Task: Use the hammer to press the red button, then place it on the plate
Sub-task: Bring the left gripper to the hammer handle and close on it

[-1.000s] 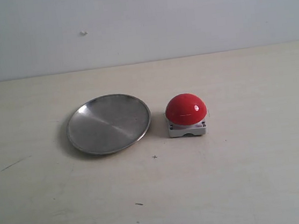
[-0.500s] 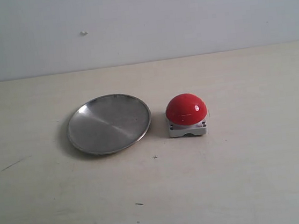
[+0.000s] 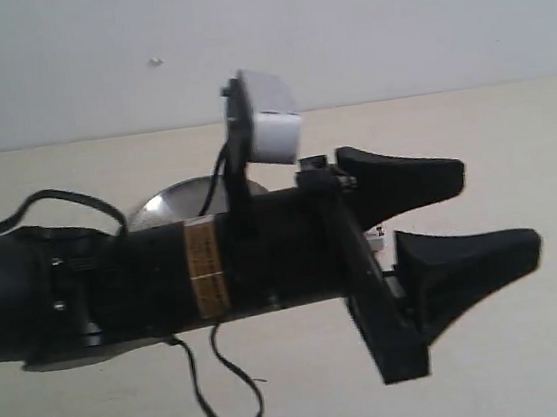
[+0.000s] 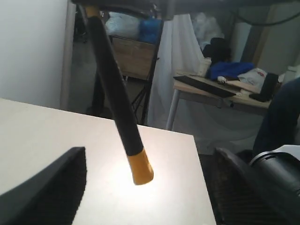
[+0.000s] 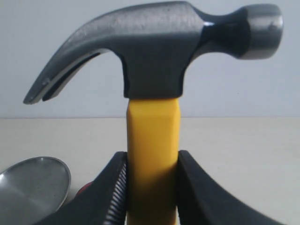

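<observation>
Motion fills the exterior view: a second ago it showed only the table and the things on it, and now the black left arm (image 3: 166, 282) lies across it from the left side. The arm covers nearly all of the round silver metal plate (image 3: 172, 202), leaving a sliver of rim, and hides whatever stands to the plate's right. The left gripper (image 3: 500, 205) is at the arm's end with its jaws spread wide and nothing between them.

Through the left wrist view, the same two black fingers (image 4: 51, 187) stand apart over the pale table (image 4: 37, 131). The small claw hammer (image 4: 113, 84) with its black-and-yellow handle hangs down in front of them. I cannot tell how near the handle is to the fingers.

From the right wrist view, the right gripper (image 5: 152, 187) pinches the hammer's yellow neck just below the dark metal head. Beyond the jaws lie the plate's edge and a sliver of the glossy red dome push-button (image 5: 83, 189).

So the tool is in hand and the press looks not yet made. The empty left arm now reaches over the button's place and may have to clear before the hammer can come down.
</observation>
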{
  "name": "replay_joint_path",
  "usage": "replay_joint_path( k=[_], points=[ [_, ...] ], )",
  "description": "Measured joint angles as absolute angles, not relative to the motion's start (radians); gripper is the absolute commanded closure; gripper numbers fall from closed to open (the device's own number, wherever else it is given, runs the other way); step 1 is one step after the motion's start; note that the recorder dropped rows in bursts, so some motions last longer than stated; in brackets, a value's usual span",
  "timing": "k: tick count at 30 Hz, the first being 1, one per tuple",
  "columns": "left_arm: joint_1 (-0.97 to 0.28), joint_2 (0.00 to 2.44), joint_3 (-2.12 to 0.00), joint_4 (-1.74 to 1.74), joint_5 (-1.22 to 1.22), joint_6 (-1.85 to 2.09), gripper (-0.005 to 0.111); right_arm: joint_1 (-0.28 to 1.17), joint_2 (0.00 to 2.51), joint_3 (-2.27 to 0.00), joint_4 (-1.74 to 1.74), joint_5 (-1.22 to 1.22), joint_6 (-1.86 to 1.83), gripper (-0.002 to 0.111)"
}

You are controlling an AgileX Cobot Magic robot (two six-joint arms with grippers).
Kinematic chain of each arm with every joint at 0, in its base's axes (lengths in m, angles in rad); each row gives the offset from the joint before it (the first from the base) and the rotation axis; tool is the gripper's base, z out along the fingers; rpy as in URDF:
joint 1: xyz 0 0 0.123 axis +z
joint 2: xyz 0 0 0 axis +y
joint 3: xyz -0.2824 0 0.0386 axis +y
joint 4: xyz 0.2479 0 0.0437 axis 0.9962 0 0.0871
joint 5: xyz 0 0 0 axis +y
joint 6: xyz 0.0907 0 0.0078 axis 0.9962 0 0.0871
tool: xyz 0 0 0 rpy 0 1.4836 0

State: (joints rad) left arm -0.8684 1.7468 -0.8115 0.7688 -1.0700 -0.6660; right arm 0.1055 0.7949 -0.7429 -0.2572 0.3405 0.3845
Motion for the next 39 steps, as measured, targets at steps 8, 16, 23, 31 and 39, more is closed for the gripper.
replay_joint_path(
  k=[8, 16, 23, 31, 39],
  points=[
    [-0.959, 1.918, -1.063, 0.726, -0.919, -0.61, 0.035, 0.106, 0.795, -0.743, -0.207, 0.378, 0.385, 0.108],
    [-0.963, 1.954, -1.189, 0.712, -0.809, -0.73, 0.035, 0.106, 0.795, -0.743, -0.186, 0.387, 0.355, 0.108],
    [-0.967, 1.956, -1.289, 0.824, -0.734, -0.943, 0.035, 0.106, 0.795, -0.743, -0.171, 0.387, 0.315, 0.108],
    [-0.984, 1.994, -1.365, 0.837, -0.642, -1.008, 0.035, 0.106, 0.796, -0.743, -0.15, 0.387, 0.284, 0.108],
    [-1.007, 2.042, -1.399, 0.829, -0.671, -1.021, 0.035, 0.106, 0.801, -0.743, -0.145, 0.387, 0.279, 0.108]
  ],
)
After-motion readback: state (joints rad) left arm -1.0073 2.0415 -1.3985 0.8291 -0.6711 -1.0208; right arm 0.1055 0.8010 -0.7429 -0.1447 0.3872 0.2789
